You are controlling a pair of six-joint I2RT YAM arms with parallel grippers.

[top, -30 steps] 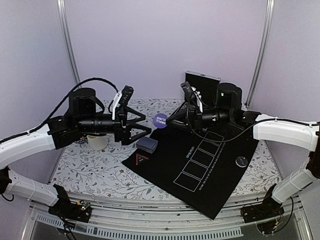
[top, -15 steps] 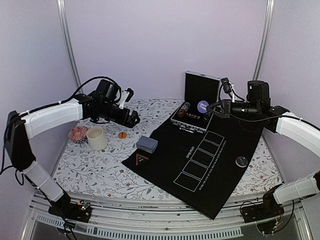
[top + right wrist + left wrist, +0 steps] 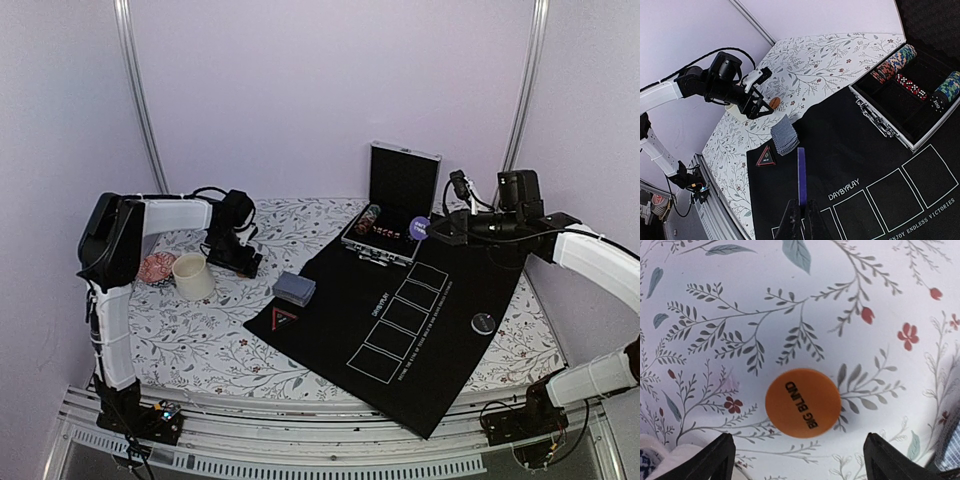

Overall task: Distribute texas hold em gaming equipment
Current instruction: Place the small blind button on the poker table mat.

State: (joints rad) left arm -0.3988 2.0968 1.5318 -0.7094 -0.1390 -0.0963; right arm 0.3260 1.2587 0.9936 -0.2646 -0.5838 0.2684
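Two discs: from above, left fingers point(image 3: 245, 264) hang low near the cup point(image 3: 194, 276), right fingers point(image 3: 436, 233) hold the purple disc point(image 3: 420, 228) over the mat point(image 3: 420, 330); left wrist, orange disc point(image 3: 803, 403) lies flat on the tabletop point(image 3: 740, 300), just ahead of the spread tips; right wrist, purple disc point(image 3: 801, 175) stands edge-on, clamped.

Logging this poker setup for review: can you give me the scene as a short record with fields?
left gripper: open, above flat round orange disc on floral tablecloth
right gripper: shut on flat purple-blue disc, edge-on above black mat
card deck: grey-blue-backed stack at mat's left edge
black disc: flat on mat, right side
chips: striped stacks in open metal case
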